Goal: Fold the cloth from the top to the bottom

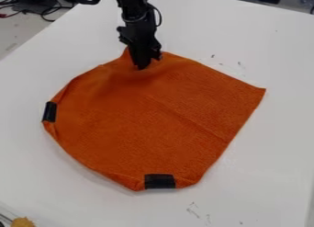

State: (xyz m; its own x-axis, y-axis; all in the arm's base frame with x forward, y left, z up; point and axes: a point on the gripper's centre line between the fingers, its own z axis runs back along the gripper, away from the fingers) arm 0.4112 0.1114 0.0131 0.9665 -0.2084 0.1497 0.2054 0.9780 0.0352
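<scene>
Far upper left: cables (49,9) are seen on the floor, off the table (270,42), so kept out of the work. Lower left corner: a yellowish item (23,222) is seen, part cut off.

Mid-left: a black patch (49,111) is set over the cloth's edge, prob. to keep that edge gathered or weighted. By it the outline is rounded, w/ no sharp corner.

Top, left of ctr.: the gripper (142,66) is hung nose-down at the cloth's top edge, i.e. the edge to be brought over for the fold. Fabric is bunched up around it, & it's nearly closed, but whether any cloth is held can't be told.

Ctr.: the cloth (165,116) is spread mostly flat, orange, w/ a faint crease run toward lower right; no fold's been made. At bottom ctr. a 2nd patch (159,181) is set on the lower edge, prob. for the same reason. Mid-right: one corner is left pointed & loose.

Next, a firm hold & low drag toward the bottom are needed; slip or bunching is risked.
</scene>
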